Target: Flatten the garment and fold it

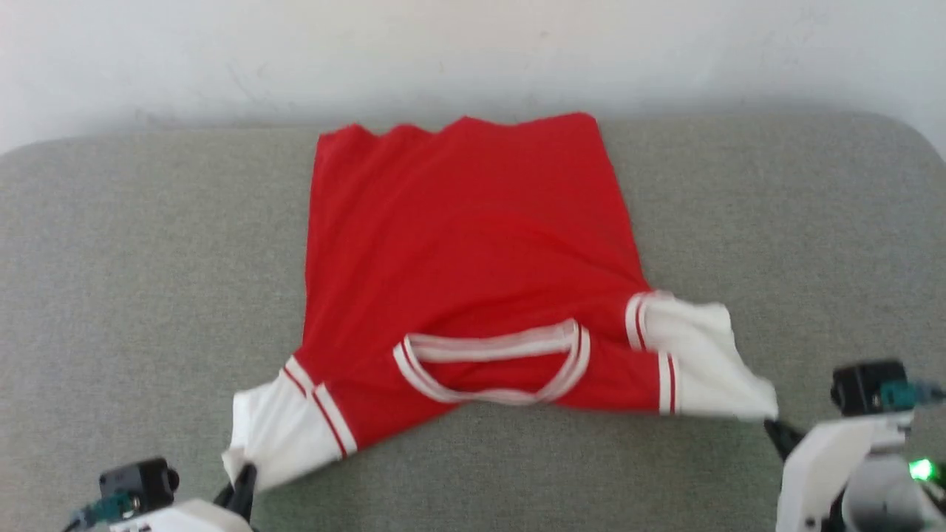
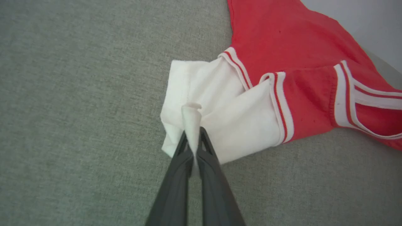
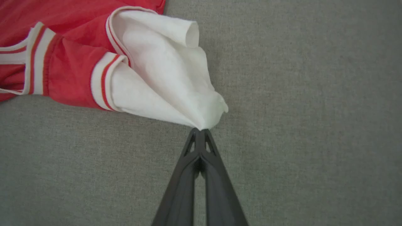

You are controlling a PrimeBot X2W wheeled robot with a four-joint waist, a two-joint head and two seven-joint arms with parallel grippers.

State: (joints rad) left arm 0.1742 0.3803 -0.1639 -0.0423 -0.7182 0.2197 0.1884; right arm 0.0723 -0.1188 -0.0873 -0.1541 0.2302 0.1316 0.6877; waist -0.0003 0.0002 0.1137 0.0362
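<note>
- Our left gripper (image 2: 192,135) has its two dark fingers pressed together on a pinched fold of white cloth at the end of the left-hand sleeve (image 2: 216,110). In the head view this gripper (image 1: 242,480) sits at the lower left, at the sleeve's near tip.
- Our right gripper (image 3: 200,130) is likewise closed, its fingertips meeting on the gathered corner of the right-hand sleeve (image 3: 169,72). In the head view it (image 1: 776,432) is at the lower right, just at that sleeve's outer point.
- Both sleeves (image 1: 273,428) (image 1: 702,362) are drawn outward and towards us, one to each side, with red-and-white striped bands where they join the red body.
- Between them we see the striped collar (image 1: 494,362), lying open and facing us.
- We see the garment (image 1: 473,236) in the middle of the grey-green padded surface (image 1: 111,258), a plain red side up. Its long axis runs from the collar near us to the hem (image 1: 458,127) at the far edge, so the neck points towards us and the hem towards the pale wall (image 1: 443,52).
- That hem is wavy, and creases run across the red cloth near the right shoulder.
</note>
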